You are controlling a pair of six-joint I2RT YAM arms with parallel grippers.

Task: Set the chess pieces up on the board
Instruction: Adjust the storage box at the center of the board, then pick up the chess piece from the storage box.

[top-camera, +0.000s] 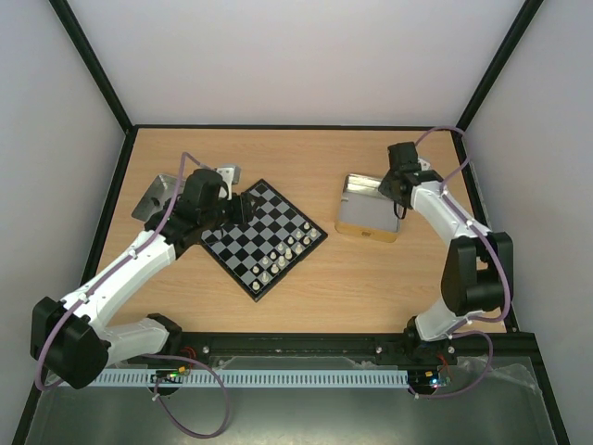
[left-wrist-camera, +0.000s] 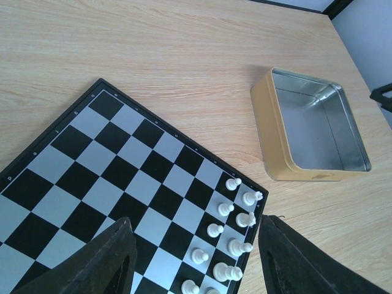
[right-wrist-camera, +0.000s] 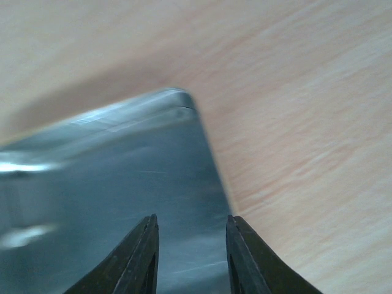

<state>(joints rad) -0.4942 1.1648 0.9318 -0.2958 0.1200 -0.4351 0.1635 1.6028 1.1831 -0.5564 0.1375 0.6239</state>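
— What is being seen at the far left?

— A grey metal tray (top-camera: 154, 197) is being partly hidden by the left arm (top-camera: 139, 255); it is lying on the wooden table (top-camera: 371, 278), near the back left corner.

— And the left gripper (left-wrist-camera: 196, 220)?

— It is being held above the board (left-wrist-camera: 122, 177); its fingers (left-wrist-camera: 113, 263) are being kept wide apart, and nothing is being gripped between them (checks and white chess pieces are showing in the gap).

— How is the board lying?

— It is being seen flat on the table, turned cornerwise, just right of the left arm; its thin black edge is being shown clearly in the left wrist view.

— Where are the chess pieces (left-wrist-camera: 236, 226) being found?

— They are being seen upright on the board, gathered in two short rows along its edge nearest the tin; each is standing inside its own square; the other squares are being left bare.

— What is lying further right?

— A gold-sided tin (top-camera: 369, 221) is being seen on the table, well apart from the board; its metal floor is showing, open side up.

— And the right gripper (right-wrist-camera: 190, 217)?

— It is being held low over the tin, near one corner; its jaws are being kept slightly parted, and nothing is being held in them.
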